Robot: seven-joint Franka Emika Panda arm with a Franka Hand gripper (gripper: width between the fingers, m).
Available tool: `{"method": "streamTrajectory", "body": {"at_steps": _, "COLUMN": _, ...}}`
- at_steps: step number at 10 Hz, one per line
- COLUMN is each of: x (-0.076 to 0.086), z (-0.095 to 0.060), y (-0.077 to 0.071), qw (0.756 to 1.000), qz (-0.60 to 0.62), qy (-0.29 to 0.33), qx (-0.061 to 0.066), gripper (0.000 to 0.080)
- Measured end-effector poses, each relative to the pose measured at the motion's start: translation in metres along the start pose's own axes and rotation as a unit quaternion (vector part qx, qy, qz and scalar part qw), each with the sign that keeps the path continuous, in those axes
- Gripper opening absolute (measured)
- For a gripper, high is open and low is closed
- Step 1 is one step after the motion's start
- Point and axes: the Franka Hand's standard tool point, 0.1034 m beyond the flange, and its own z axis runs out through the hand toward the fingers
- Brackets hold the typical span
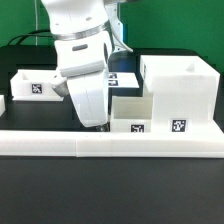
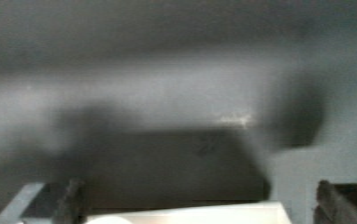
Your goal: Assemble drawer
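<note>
The gripper (image 1: pixel 96 120), jaws wide apart and apparently empty, hangs low just beside the small slide-in box (image 1: pixel 135 112), which lies toward the exterior view's right.

Your arm (image 1: pixel 72 20) hangs down from above, with the hand (image 1: pixel 97 122) low and its jaws spread wide.

In the exterior view you see the white wrist (image 1: pixel 80 52) tilted, so the hand's broad white body slants downward and toward the exterior view's right. Its lower end is too small there for you to read how the jaws stand. Your wrist view is heavily blurred, but you can still make out the two dark fingers (image 2: pixel 59 203) standing parallel and well apart from each other.
</note>
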Motion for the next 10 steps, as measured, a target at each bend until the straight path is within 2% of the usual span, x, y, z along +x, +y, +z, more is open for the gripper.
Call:
{"method": "streamTrajectory", "body": {"at_steps": 1, "x": 0.004, "z": 0.0, "y": 0.003, "qw": 1.0, "qz": -0.009, "qy": -0.004, "qx": 0.0, "gripper": 0.0649}}
{"method": "streamTrajectory", "body": {"at_steps": 3, "x": 0.033, "z": -0.004, "y": 0.011, "qw": 1.0, "qz": -0.02, "qy": 0.0, "qx": -0.005, "gripper": 0.0649}}
{"method": "streamTrajectory", "body": {"at_steps": 4, "x": 0.037, "z": -0.009, "y": 0.015, "qw": 1.0, "qz": -0.001, "qy": 0.0, "qx": -0.016, "gripper": 0.0649}}
{"method": "streamTrajectory", "body": {"at_steps": 7, "x": 0.035, "z": -0.005, "y": 0.013, "qw": 1.0, "qz": -0.003, "qy": 0.001, "qx": -0.012, "gripper": 0.0649}}
{"method": "streamTrajectory", "body": {"at_steps": 9, "x": 0.046, "z": 0.008, "y": 0.009, "qw": 1.0, "qz": -0.016, "qy": 0.006, "qx": 0.002, "gripper": 0.0649}}
{"method": "streamTrajectory", "body": {"at_steps": 10, "x": 0.046, "z": 0.008, "y": 0.012, "qw": 1.0, "qz": -0.028, "qy": -0.001, "qx": 0.006, "gripper": 0.0649}}
